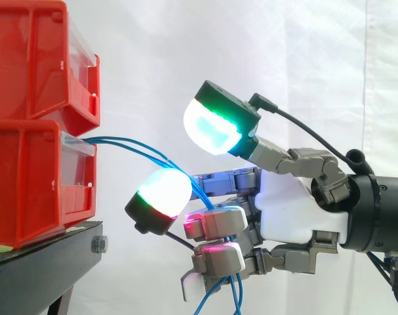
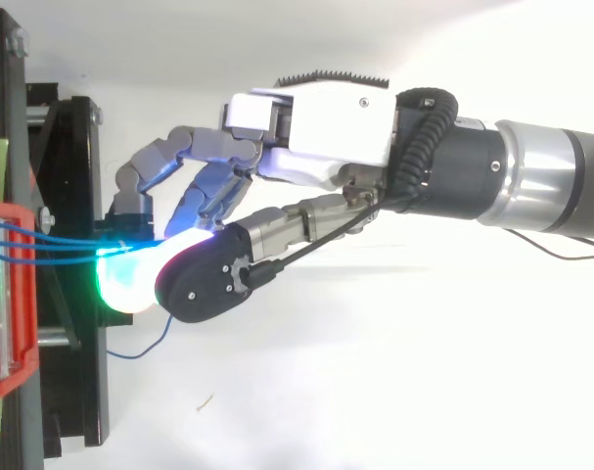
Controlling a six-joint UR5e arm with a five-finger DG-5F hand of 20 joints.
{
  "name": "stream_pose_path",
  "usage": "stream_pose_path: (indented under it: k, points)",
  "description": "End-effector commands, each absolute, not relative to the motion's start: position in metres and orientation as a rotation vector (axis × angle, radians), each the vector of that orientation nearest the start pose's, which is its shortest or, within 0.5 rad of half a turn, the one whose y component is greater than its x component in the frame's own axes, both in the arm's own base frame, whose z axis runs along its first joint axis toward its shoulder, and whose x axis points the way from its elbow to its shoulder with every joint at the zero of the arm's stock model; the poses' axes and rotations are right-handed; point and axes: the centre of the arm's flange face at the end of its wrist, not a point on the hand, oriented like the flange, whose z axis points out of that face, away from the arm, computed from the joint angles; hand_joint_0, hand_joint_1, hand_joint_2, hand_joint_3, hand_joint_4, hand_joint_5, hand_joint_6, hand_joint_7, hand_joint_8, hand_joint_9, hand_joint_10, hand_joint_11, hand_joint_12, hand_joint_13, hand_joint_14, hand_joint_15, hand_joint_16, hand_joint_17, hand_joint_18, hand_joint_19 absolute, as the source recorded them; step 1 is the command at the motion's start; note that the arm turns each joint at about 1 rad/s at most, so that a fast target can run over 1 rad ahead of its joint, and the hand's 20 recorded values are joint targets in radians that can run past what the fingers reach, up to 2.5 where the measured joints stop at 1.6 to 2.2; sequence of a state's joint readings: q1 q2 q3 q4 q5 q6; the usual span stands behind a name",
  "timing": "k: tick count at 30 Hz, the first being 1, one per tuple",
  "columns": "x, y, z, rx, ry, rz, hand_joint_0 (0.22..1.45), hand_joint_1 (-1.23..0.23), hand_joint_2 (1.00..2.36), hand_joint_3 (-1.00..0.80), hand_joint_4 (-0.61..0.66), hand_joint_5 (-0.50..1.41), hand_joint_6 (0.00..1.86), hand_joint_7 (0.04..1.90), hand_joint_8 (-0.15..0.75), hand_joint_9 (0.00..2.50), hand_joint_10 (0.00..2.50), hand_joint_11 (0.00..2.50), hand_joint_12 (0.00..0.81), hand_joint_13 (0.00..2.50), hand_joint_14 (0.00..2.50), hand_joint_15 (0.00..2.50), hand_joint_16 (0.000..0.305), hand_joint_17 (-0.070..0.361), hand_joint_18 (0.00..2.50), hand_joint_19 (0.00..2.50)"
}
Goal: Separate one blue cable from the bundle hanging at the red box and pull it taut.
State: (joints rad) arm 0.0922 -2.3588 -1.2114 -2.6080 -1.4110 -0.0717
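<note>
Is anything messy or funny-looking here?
Nothing is broken or spilled. The blue cables run in a slack arc from the lower red bin to the hand, and one stray cable end pokes out sideways.

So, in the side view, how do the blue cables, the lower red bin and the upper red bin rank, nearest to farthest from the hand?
1. Blue cables, threaded through the hand's curled fingers.
2. Lower red bin, left of the hand.
3. Upper red bin, top left.

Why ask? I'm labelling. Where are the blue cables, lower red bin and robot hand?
blue cables (image 1: 117,139), side view, arched stretch
lower red bin (image 1: 28,187), side view, side wall
robot hand (image 1: 294,207), side view, white palm
</note>
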Motion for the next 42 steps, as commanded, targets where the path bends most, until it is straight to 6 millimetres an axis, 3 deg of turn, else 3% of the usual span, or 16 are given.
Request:
stream_pose_path:
  k: [1,9,22,24,34,38,42]
  points:
    - [0.777,-0.078,0.210,1.124,1.108,1.163,0.53,-0.44,1.00,-0.50,0.15,-0.22,0.76,0.93,0.270,0.91,0.31,1.65,0.389,1.05,0.02,1.25,0.049,0.110,0.76,0.67]
    - [0.778,-0.080,0.192,1.143,1.114,1.160,0.55,-0.51,1.00,-0.50,0.15,-0.22,0.76,0.95,0.262,0.91,0.30,1.66,0.375,1.05,0.02,1.26,0.047,0.107,0.76,0.66]
    - [0.779,-0.084,0.193,1.143,1.106,1.166,0.58,-0.49,1.00,-0.50,0.16,-0.23,0.80,0.90,0.258,0.92,0.29,1.67,0.371,1.07,0.02,1.25,0.046,0.104,0.76,0.67]
    - [0.778,-0.085,0.193,1.146,1.104,1.169,0.60,-0.49,1.01,-0.44,0.16,-0.23,0.82,0.89,0.254,0.92,0.28,1.69,0.368,1.07,0.02,1.25,0.045,0.102,0.76,0.68]
    - [0.789,-0.090,0.215,1.116,1.078,1.202,0.62,-0.58,1.02,-0.25,0.15,-0.24,0.87,0.90,0.250,0.92,0.30,1.69,0.360,1.09,0.02,1.26,0.046,0.104,0.77,0.67]
    - [0.794,-0.091,0.228,1.091,1.087,1.230,0.64,-0.62,1.02,-0.24,0.16,-0.24,0.88,0.87,0.254,0.92,0.32,1.67,0.364,1.09,0.02,1.25,0.046,0.103,0.77,0.67]
    - [0.793,-0.091,0.227,1.092,1.094,1.226,0.65,-0.66,1.01,-0.33,0.17,-0.24,0.89,0.86,0.249,0.93,0.34,1.66,0.362,1.12,0.02,1.26,0.046,0.103,0.79,0.65]
